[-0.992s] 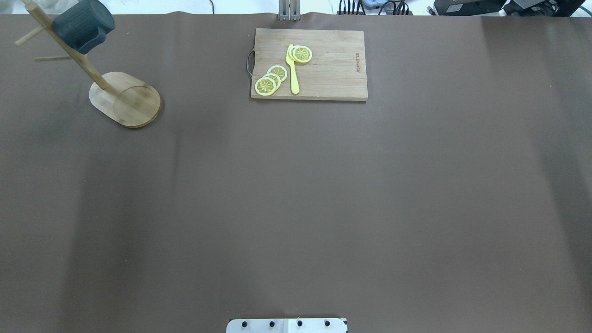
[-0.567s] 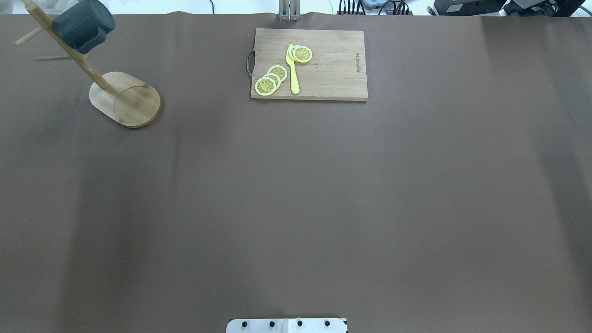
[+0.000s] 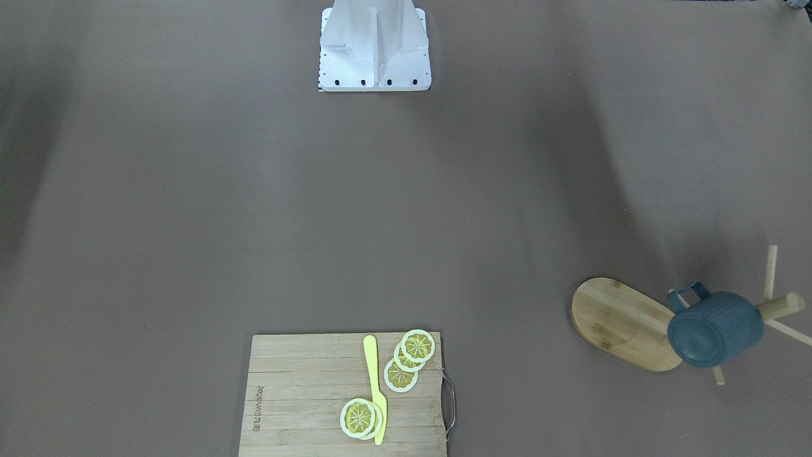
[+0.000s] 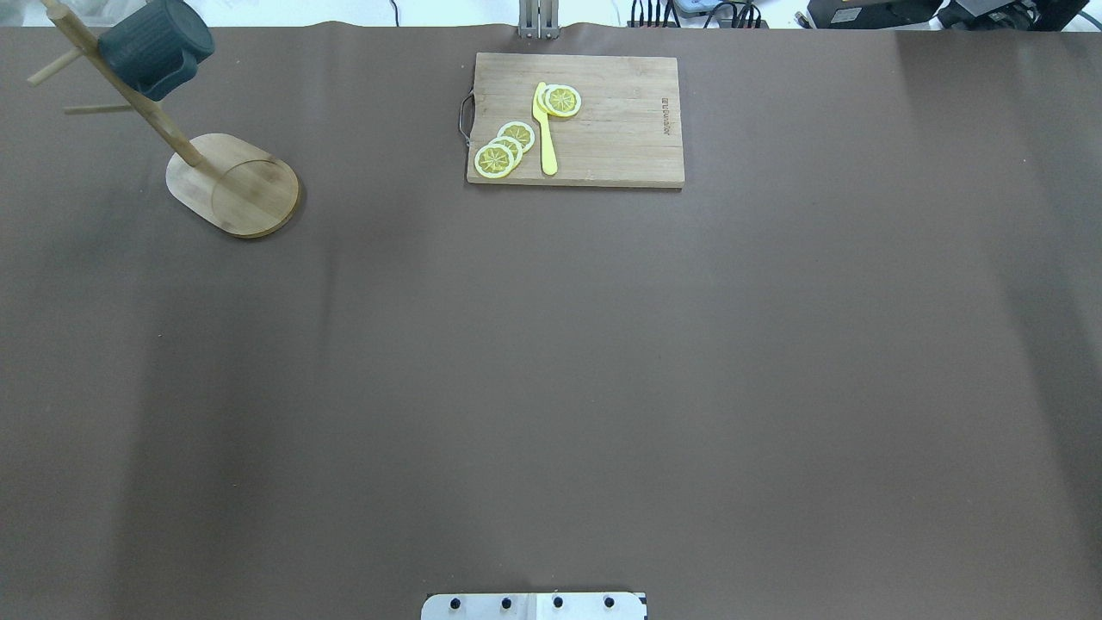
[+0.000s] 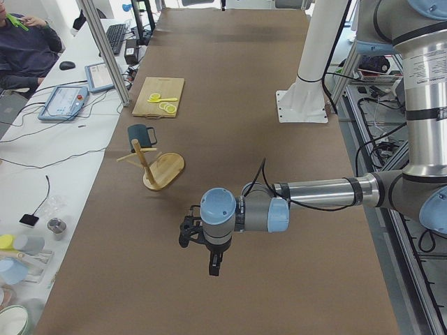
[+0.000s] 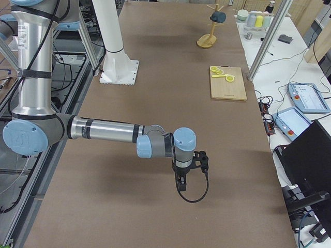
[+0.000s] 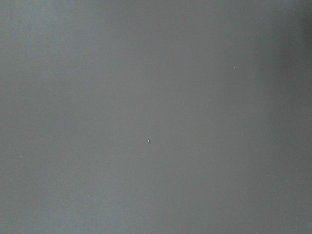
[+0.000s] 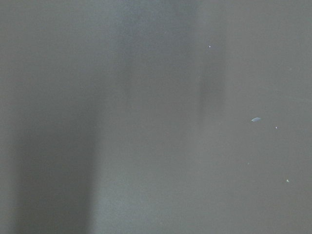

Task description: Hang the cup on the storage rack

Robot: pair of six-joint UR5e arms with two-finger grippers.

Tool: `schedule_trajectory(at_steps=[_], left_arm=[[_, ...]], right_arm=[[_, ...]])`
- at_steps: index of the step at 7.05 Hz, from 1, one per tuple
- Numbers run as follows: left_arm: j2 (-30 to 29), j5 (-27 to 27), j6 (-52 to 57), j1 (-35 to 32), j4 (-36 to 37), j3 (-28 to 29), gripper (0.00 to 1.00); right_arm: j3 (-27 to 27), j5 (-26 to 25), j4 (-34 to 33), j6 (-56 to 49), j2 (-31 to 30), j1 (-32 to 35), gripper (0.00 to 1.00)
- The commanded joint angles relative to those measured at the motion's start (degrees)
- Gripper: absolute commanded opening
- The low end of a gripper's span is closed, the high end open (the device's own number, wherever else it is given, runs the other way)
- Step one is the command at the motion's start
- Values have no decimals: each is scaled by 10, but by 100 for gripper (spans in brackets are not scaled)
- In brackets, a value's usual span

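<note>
— How is the left tool (image 5: pixel 214 271) found?
— It is seen only from the table's end, held pointing down above the table (image 4: pixel 551 387). Whether it is spread or pressed together cannot be told.
— And the right tool (image 6: pixel 179 189)?
— Much the same is to be said. It is pointed down over the brown cover, well apart from the other things, and its state cannot be told either.
— Where is the cup (image 4: pixel 155 47) found?
— It is hung high on the storage rack (image 4: pixel 232 185), at the far corner on the robot's left, and is tilted. The handle seems to be hooked over a peg, though the contact itself is hidden.
— What else is laid out?
— A cutting board (image 4: pixel 620 138) is set at the far edge, with lemon slices (image 4: pixel 495 160) and a yellow knife (image 4: pixel 546 142) laid upon it.
</note>
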Motion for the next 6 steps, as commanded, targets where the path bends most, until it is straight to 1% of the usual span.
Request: schedule_trajectory(at_steps=[1, 6], left_arm=[[0, 0, 0, 0, 0, 0, 99], [0, 0, 0, 0, 0, 0, 99]], right_arm=[[0, 1, 1, 0, 0, 0, 100], [1, 7, 1, 0, -1, 0, 100]])
